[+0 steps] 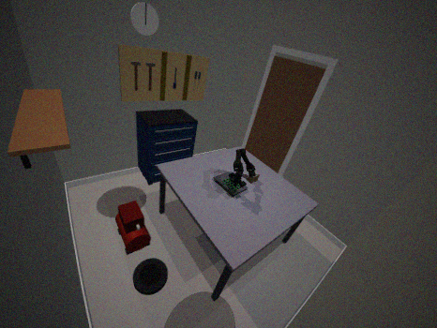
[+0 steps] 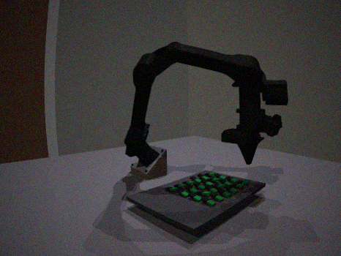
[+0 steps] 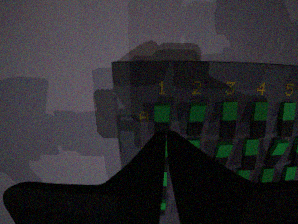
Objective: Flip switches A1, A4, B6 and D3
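The dark switch panel lies on the table in front of the arm, with green and dark rocker switches. My gripper is shut and empty, pointing down above the panel's far part. In the wrist view its tips appear just on the near side of switch A1, whose green part shows on the far half. Switch A4 shows green on its far half and dark on its near half. B6 is mostly cut off at the right edge. D3 is hidden behind the fingers. Tip height is hard to judge.
The arm's base block stands on the table behind the panel's near edge. Switches A2, A3 and A5 sit in the same row as A1. Shadows of the arm fall over the panel's far left corner.
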`<state>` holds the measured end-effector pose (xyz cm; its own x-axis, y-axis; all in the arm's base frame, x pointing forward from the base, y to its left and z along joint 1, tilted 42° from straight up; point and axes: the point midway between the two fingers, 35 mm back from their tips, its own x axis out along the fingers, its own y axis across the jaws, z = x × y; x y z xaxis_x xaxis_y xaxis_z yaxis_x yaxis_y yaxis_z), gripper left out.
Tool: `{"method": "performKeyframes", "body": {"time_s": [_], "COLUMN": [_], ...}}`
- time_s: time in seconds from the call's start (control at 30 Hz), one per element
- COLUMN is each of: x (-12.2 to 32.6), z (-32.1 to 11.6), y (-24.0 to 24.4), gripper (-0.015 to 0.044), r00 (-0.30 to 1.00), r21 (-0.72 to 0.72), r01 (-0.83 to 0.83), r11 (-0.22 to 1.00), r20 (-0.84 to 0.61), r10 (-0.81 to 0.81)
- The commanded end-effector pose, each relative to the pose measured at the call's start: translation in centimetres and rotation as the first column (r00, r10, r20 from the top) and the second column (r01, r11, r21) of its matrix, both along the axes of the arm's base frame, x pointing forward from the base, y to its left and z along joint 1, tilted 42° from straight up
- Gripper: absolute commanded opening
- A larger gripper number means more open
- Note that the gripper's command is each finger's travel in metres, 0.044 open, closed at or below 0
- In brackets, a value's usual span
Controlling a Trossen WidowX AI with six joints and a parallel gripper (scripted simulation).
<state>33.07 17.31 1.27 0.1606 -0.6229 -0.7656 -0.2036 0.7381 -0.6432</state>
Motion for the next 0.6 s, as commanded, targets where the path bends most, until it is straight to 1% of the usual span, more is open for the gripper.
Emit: {"method": "performKeyframes", "body": {"time_s": [0.0,0.57], "x": [0.2,0.5], "z": [-1.6,-2.9], "y": [-1.4,-2.5], "gripper": [0.0000,0.0000], "r00": [1.000,1.000], "r21": [-0.020,-0.021], "r01": [0.010,0.010], "r11": [1.000,1.000], "r20": [-0.023,-0.023], "r10": [-0.010,-0.010]}}
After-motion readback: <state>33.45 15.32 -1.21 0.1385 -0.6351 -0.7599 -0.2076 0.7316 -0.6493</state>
